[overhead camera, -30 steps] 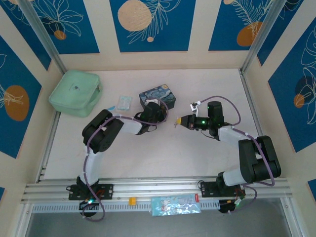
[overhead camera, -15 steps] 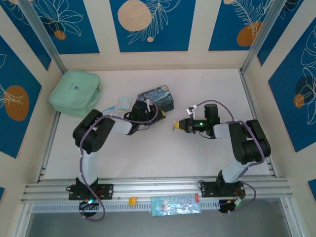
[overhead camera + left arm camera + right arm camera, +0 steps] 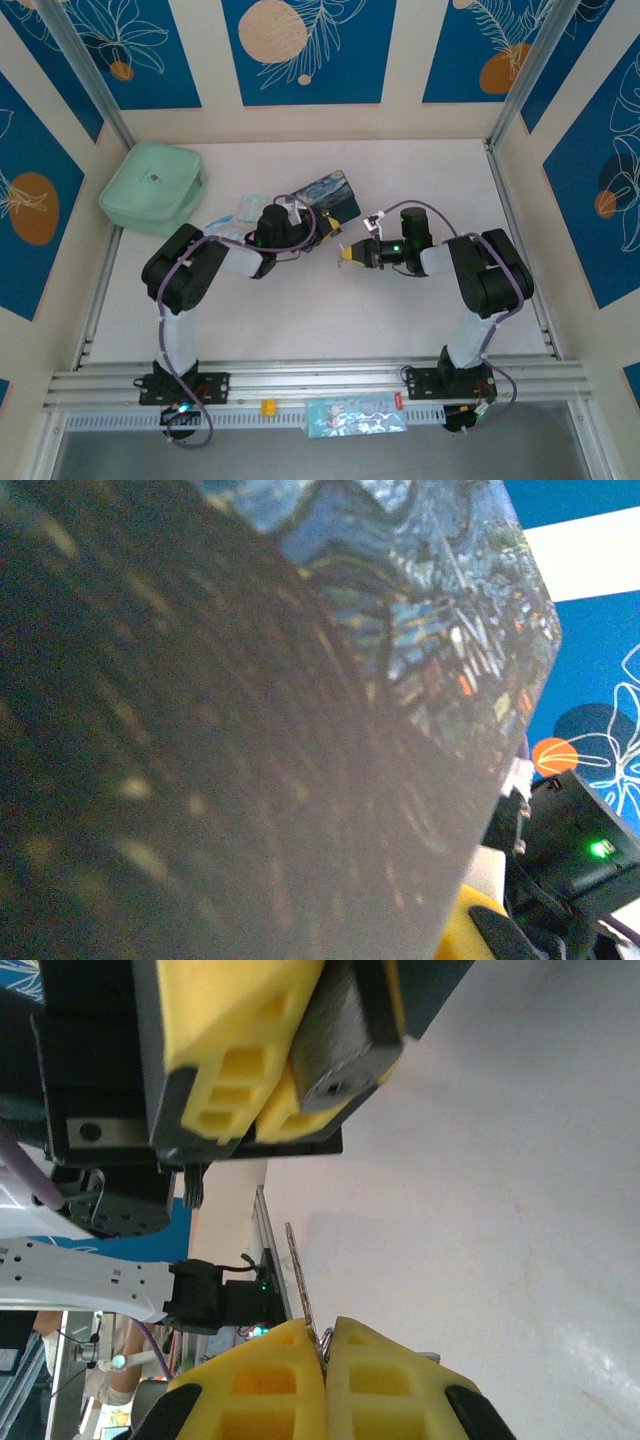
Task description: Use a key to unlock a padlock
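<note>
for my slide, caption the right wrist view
Shut right gripper aims thin silvery key at small dark padlock above.
</note>
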{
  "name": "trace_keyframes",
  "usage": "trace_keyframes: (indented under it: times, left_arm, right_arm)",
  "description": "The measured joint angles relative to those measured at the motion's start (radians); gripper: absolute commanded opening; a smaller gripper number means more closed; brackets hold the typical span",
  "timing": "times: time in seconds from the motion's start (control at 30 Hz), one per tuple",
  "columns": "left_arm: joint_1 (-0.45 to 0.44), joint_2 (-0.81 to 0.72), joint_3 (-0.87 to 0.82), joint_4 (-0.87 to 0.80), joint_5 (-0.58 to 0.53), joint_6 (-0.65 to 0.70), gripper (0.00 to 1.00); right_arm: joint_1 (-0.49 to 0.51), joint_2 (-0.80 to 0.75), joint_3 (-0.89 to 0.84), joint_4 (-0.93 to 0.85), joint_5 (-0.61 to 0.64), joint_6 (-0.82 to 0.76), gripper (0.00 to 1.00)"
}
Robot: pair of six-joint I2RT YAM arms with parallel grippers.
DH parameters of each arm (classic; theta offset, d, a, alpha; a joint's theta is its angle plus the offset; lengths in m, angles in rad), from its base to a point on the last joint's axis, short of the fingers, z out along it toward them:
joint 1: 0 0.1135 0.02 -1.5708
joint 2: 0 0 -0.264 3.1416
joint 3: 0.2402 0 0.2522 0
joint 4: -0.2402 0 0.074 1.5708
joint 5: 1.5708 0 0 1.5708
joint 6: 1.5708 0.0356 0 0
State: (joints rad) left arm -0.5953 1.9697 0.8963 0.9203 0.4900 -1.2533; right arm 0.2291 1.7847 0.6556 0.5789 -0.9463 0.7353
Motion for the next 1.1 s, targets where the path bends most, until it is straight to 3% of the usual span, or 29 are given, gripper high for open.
trace_keyframes:
  times: [1.1]
  left_arm:
    - [-0.041, -0.017, -0.052, 0.121, -0.006, -0.059, 0.0]
  right_arm:
    - [-0.02, 0.013, -0.026, 0.188, -0.017, 0.183, 0.0]
